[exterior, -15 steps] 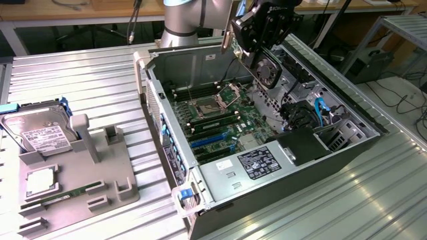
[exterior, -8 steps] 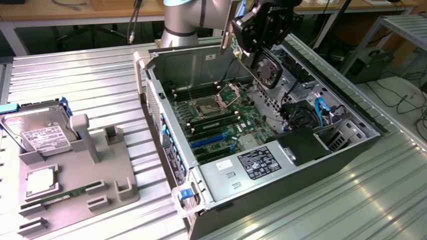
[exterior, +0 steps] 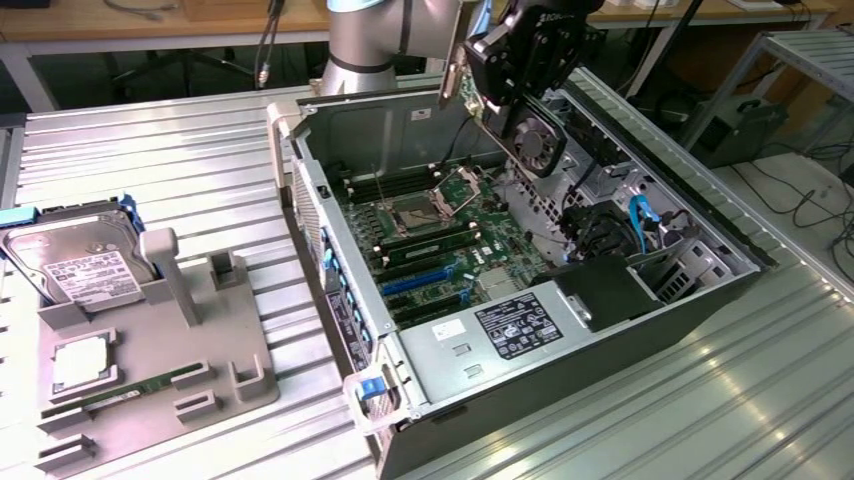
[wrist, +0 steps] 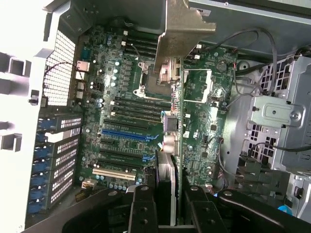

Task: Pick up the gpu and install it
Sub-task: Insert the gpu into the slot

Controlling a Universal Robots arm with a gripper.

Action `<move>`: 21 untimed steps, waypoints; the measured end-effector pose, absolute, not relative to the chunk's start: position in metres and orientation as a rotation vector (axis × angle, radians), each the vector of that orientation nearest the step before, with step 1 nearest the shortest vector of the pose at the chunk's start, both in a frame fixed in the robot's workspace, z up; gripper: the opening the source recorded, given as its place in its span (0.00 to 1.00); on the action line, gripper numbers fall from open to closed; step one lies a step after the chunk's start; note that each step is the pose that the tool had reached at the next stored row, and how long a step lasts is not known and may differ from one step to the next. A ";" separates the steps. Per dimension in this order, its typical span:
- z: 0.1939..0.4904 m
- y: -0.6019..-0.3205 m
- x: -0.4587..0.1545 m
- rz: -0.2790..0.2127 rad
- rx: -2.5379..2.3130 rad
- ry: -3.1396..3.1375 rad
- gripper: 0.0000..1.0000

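The gpu (exterior: 538, 140) hangs edge-down above the open computer case (exterior: 310, 190), a green card with a black round fan and a silver bracket at its upper end. My gripper (exterior: 527, 80) is shut on it from above. In the wrist view the gpu (wrist: 176, 121) appears edge-on between my black fingers (wrist: 141, 206), and my gripper (wrist: 172, 201) clamps its near edge. Its bracket reaches out over the motherboard (wrist: 121, 97). The blue expansion slots (wrist: 127, 133) lie beside and below the card, which is apart from them. The same slots (exterior: 420, 282) sit mid-board in the exterior view.
A grey fixture (exterior: 160, 360) on the exterior view's left holds a hard drive (exterior: 80, 265), a memory stick (exterior: 127, 390) and a silver square part (exterior: 80, 365). Inside the case are the power supply (exterior: 527, 325), a drive cage (wrist: 274, 116) and loose cables (exterior: 641, 225).
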State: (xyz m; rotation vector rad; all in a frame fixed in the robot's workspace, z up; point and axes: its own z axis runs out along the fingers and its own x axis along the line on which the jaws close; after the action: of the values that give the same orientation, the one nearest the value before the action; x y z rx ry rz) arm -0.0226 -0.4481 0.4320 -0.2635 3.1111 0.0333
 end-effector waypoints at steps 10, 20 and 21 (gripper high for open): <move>0.432 -0.448 -0.023 0.034 -0.331 3.105 0.28; 0.432 -0.448 -0.023 0.036 -0.501 3.083 0.28; 0.432 -0.448 -0.023 0.036 -0.513 3.081 0.28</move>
State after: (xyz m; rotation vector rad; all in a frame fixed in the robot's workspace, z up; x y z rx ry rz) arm -0.0227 -0.4481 0.4320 -0.5133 3.0815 0.0357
